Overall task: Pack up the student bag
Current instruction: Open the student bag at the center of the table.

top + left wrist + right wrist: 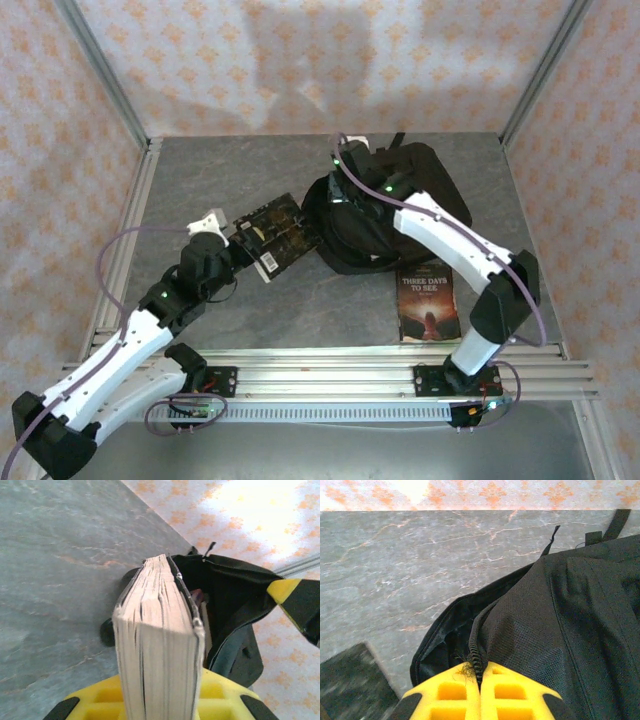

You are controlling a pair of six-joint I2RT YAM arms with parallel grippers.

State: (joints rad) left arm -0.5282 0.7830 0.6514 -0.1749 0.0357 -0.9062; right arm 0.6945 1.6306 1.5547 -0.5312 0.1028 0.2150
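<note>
The student bag (415,190) is a black fabric backpack lying at the back right of the table, its mouth facing left. My right gripper (340,188) is shut on the zip edge (479,660) of the bag's opening (445,640) and holds it up. My left gripper (248,243) is shut on a thick dark-covered book (280,232), held just left of the bag. In the left wrist view the book's page edges (160,645) face the camera between my yellow fingers (105,700), and its far end points at the bag's open mouth (225,592).
A second book with a dark red cover, titled "Three Days to See" (429,298), lies flat on the table in front of the bag. Metal frame rails (130,215) border the grey table, with patterned walls behind.
</note>
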